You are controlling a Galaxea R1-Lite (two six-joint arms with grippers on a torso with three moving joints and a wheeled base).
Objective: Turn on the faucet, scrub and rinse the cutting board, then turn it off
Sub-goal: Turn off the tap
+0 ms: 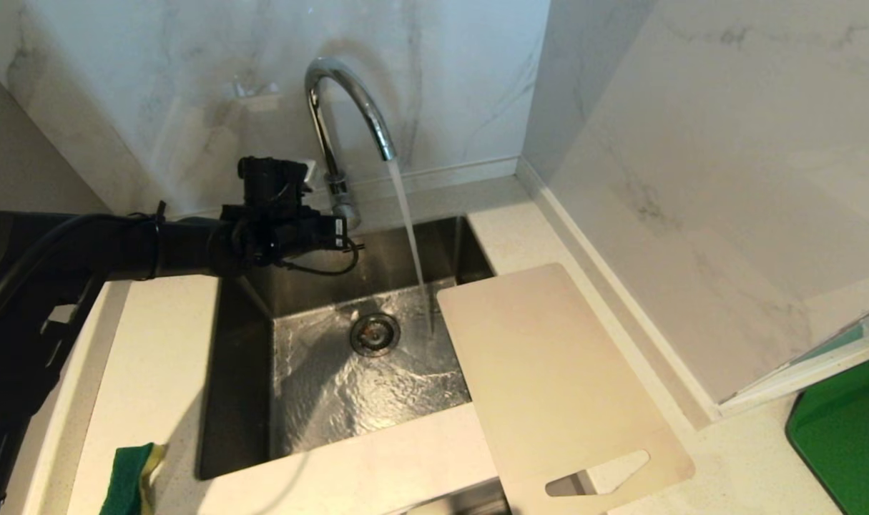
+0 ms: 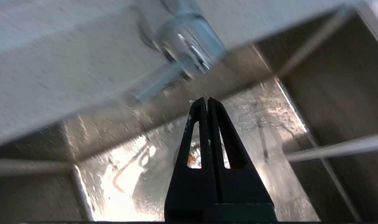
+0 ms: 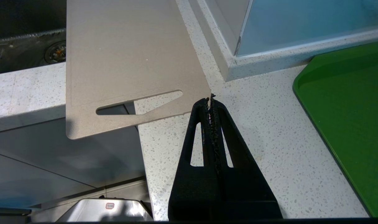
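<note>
The chrome gooseneck faucet (image 1: 348, 107) stands behind the sink with water (image 1: 413, 243) streaming from its spout. The stream lands on the sink floor just beside the far corner of the cutting board (image 1: 556, 386). The off-white board lies flat, bridging the sink's right rim and the counter, with its handle cutout toward me. My left gripper (image 1: 341, 232) reaches in from the left and is shut and empty beside the faucet's base. In the left wrist view the shut gripper (image 2: 206, 99) sits close under the faucet base (image 2: 189, 46) and its thin lever (image 2: 157, 85). My right gripper (image 3: 210, 101) hangs shut over the counter by the cutting board's (image 3: 126, 62) near corner.
The steel sink (image 1: 241, 372) has a wet floor and a drain (image 1: 374, 333). A green and yellow sponge (image 1: 130, 479) lies on the counter at the front left. A green mat (image 1: 845, 429) lies at the far right, and marble walls close in the back and right.
</note>
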